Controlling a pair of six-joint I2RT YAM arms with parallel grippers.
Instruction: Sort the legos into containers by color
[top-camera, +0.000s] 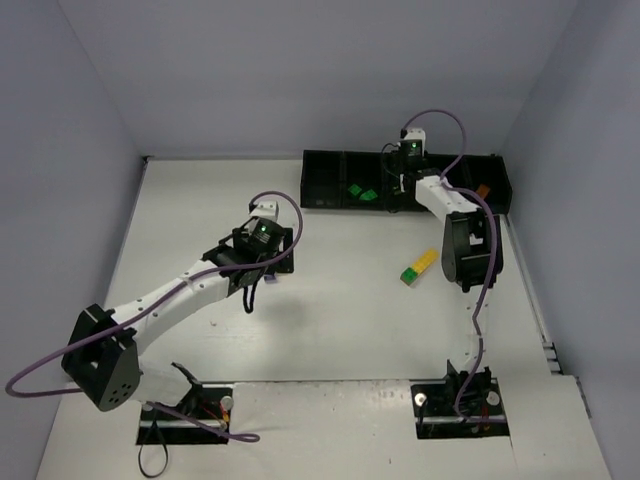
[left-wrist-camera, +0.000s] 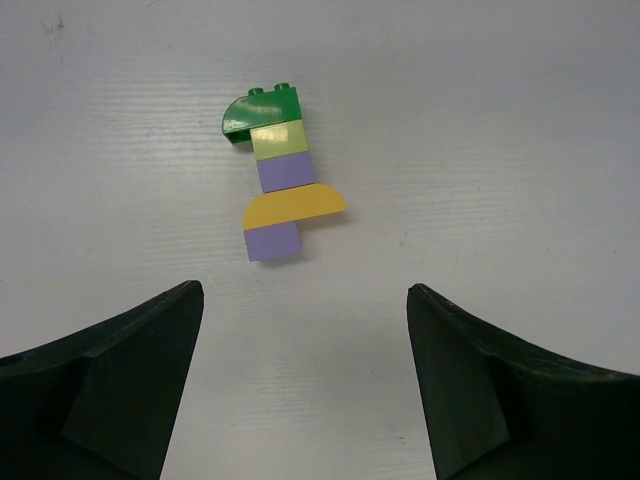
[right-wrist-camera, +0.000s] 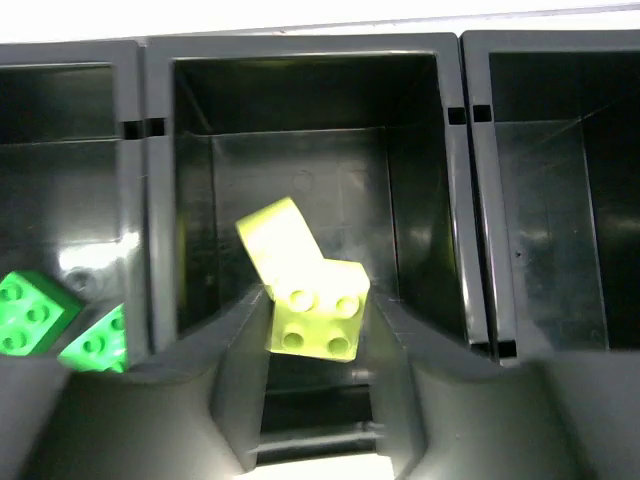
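Lime green lego (right-wrist-camera: 300, 270): between the fingers of the right gripper (right-wrist-camera: 318, 310), studs toward the wrist camera, hanging at the near wall of the middle compartment (right-wrist-camera: 300, 170).
Right arm: gripper opening around that lime piece, at 12 o'clock on the table in the top view, over the black tray (top-camera: 322, 182).
Dark green legos (right-wrist-camera: 35, 315): two, lying in the compartment at 9 o'clock of the lime piece.
Orange lego (top-camera: 482, 189): in a compartment toward the tray's 3 o'clock end.
Left gripper (left-wrist-camera: 305, 300): released, jaws wide, hovering above the table (left-wrist-camera: 520, 140), touching nothing.
Mixed stack (left-wrist-camera: 280, 175): flat on the table at 12 o'clock of the left fingers; dark green, lime, lavender, yellow and lavender, joined in a row.
Yellow-and-green pair (top-camera: 419, 267): on the table at 6 o'clock of the tray, unsorted.
Step in hand: judged to be the drop of the lime piece into its own compartment.
Next move, right: finish parting the jaws over the compartment's mouth, clear of the dividing wall, so lime does not land among dark green.
Next move, left: descend and close on the stack. Joined bricks of four colours will likely need pulling apart before sorting, probably with both arms.
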